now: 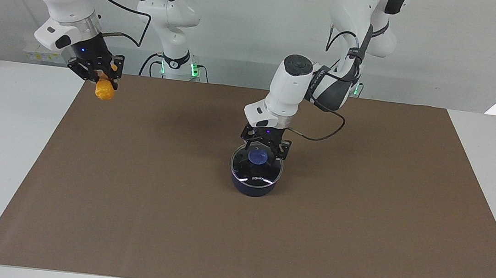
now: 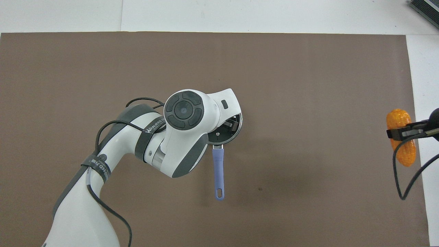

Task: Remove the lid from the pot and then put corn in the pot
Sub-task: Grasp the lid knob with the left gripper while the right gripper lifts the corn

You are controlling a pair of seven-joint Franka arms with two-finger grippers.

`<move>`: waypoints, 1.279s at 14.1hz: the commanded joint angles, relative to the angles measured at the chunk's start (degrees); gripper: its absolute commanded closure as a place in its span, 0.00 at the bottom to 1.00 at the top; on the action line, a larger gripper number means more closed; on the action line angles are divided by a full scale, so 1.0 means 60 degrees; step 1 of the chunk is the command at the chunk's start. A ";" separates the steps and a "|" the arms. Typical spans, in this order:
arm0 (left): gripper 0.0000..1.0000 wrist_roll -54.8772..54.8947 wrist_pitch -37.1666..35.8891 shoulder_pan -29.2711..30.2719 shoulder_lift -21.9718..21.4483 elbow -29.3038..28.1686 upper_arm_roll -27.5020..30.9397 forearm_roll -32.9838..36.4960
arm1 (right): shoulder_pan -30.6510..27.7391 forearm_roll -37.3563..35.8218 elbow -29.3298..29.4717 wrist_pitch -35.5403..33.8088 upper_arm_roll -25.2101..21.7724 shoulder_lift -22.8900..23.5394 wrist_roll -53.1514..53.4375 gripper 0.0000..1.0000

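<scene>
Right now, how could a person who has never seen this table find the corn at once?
Start from the brown mat and go to its edge at the right arm's end. There the right gripper holds the corn in the air: a stubby orange-yellow cob, the only bright thing here.

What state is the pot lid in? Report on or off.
On: the lid sits flat across the pot, left gripper around its knob.

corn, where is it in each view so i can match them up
Facing view: the corn is at the upper left, held in the right tool up over the edge of the brown mat.
Overhead view: the corn is at the right edge, mid-height, clamped across its middle.
Shared landmark: the pot, near the middle of the mat in both views, with its lid on.
</scene>
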 commanded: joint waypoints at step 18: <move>1.00 -0.0675 0.0091 -0.0215 -0.0006 -0.0040 0.0194 0.0028 | -0.0012 0.0008 0.0174 -0.0152 0.0056 0.0054 0.0206 1.00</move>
